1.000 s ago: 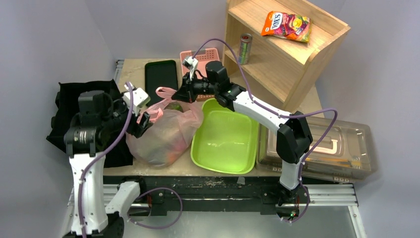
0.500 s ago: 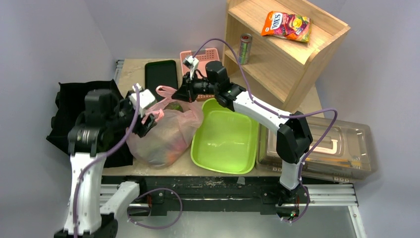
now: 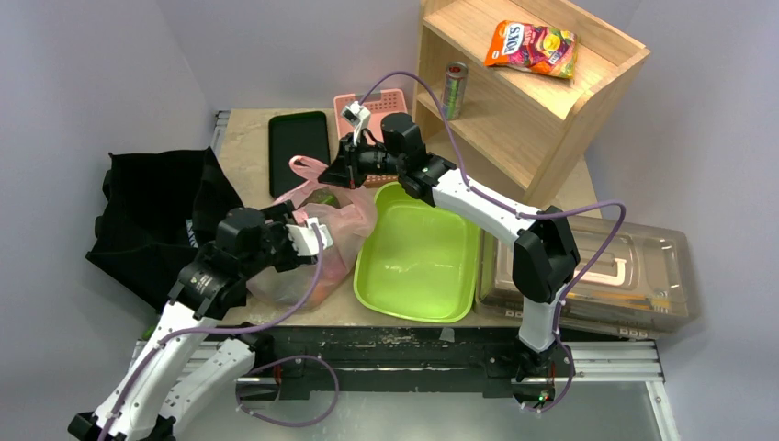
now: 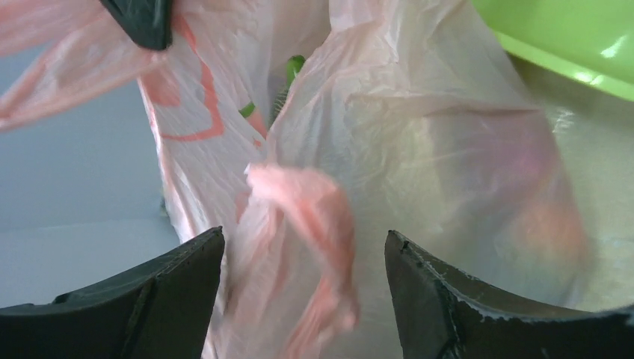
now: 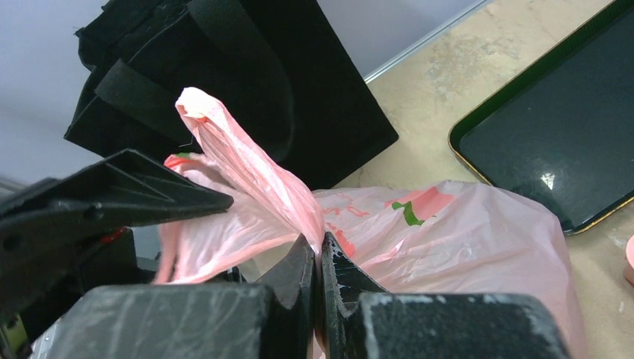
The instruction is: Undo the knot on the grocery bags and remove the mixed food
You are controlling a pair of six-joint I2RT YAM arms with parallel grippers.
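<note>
The pink grocery bag [image 3: 308, 243] stands left of the green tub, bulging with the mixed food: a dark green shape [image 3: 321, 196] shows at its mouth and reddish shapes low down. My right gripper [image 3: 338, 173] [image 5: 318, 254] is shut on one pink loop handle [image 5: 247, 168] and holds it up. My left gripper [image 3: 299, 230] [image 4: 303, 247] is open at the bag's near left side, with a blurred pink handle strand [image 4: 306, 217] between its fingers but not pinched. I cannot make out a tied knot. A bit of green [image 4: 295, 67] shows through the bag [image 4: 419, 142].
The green tub [image 3: 418, 257] sits right of the bag. A black tray [image 3: 299, 138] and pink basket [image 3: 381, 101] lie behind. A wooden shelf [image 3: 551, 101] holds a can [image 3: 455, 87] and snack packet [image 3: 533, 46]. A black bag [image 3: 147, 220] is left, a clear case [image 3: 634, 276] right.
My left arm has swung down and right, from beside the bag's left to its near side, and its jaws now stand open. The right gripper has kept its hold and place.
</note>
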